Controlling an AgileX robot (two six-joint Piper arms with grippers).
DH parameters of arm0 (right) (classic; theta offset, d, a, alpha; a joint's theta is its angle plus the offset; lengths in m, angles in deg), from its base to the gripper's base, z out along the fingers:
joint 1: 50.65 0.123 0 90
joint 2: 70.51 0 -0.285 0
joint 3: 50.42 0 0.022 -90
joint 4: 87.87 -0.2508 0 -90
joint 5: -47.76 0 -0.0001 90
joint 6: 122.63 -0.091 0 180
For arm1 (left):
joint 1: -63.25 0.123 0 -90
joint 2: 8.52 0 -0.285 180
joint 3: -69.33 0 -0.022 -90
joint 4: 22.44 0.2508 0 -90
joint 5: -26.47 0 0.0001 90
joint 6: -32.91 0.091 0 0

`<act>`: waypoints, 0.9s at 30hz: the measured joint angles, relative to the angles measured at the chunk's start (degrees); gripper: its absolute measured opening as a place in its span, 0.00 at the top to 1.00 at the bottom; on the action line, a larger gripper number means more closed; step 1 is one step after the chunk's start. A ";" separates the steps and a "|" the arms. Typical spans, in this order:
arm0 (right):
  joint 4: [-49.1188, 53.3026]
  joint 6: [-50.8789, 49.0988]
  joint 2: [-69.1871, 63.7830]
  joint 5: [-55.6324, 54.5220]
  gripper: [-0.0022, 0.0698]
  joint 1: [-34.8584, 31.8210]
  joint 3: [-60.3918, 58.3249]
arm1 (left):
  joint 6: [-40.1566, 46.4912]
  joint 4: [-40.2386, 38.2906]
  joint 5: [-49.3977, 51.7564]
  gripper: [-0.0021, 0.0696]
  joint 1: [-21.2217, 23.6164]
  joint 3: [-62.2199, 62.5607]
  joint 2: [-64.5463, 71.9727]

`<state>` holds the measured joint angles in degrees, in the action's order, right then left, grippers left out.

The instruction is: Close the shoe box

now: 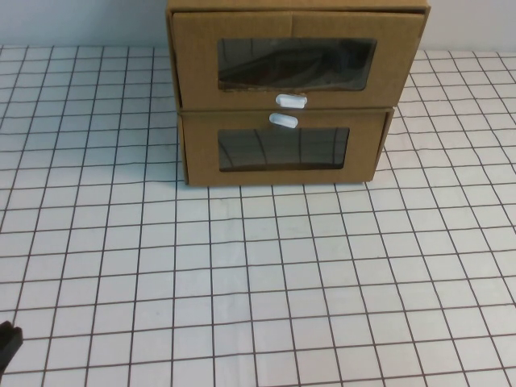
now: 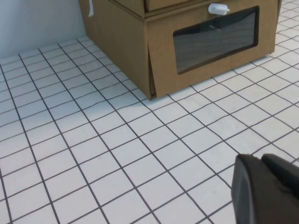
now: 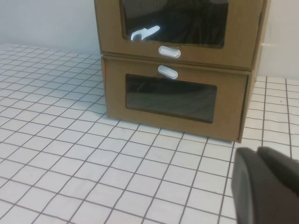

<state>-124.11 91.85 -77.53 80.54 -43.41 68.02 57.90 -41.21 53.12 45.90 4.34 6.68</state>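
The shoe box (image 1: pixel 294 31) is the upper of two stacked brown cardboard drawers at the table's far middle. Its clear window shows a dark shape inside, and its white pull tab (image 1: pixel 291 101) sits below the window. The front stands out a little past the drawer beneath it. The right wrist view shows the shoe box (image 3: pixel 243 28) and its pull tab (image 3: pixel 169 51) straight on. My left gripper (image 2: pixel 259 157) hovers shut and empty over the tiles, near the table's front left corner (image 1: pixel 6 345). My right gripper (image 3: pixel 256 150) is shut and empty too, well short of the box and outside the high view.
The twin cardboard drawer (image 1: pixel 282 181) sits under the shoe box, with its white tab (image 1: pixel 284 121) above its window. White tiles with dark grid lines (image 1: pixel 258 282) cover the table between the grippers and the boxes. A pale wall stands behind.
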 joint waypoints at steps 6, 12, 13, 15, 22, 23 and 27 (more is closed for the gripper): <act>-0.14 0.00 0.00 0.00 0.99 0.00 0.00 | -0.11 1.15 -2.78 0.98 0.00 -2.21 -0.05; -0.26 0.00 0.00 0.40 0.99 0.00 0.00 | -7.89 7.40 -13.31 0.98 3.67 -9.83 -5.14; -0.26 0.00 0.00 0.40 0.99 0.00 0.00 | -9.50 8.84 -14.41 0.98 4.56 -11.34 -6.28; -0.26 0.00 0.00 0.40 0.99 0.00 0.00 | -11.78 11.82 -14.15 0.98 6.39 -13.18 -7.66; -0.29 -0.02 0.08 0.49 0.99 0.00 0.00 | -20.12 17.42 -5.92 0.98 10.15 -13.74 -8.01; -0.41 -0.02 0.08 0.49 0.99 0.00 0.00 | -20.56 17.40 -5.82 0.98 10.15 -13.74 -8.01; -1.67 -0.02 0.08 0.62 0.99 0.00 0.00 | -20.76 17.30 -5.82 0.98 10.15 -13.74 -8.01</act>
<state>-125.78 91.82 -77.45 81.17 -43.41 68.02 37.14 -23.92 47.30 56.05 -9.40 -1.33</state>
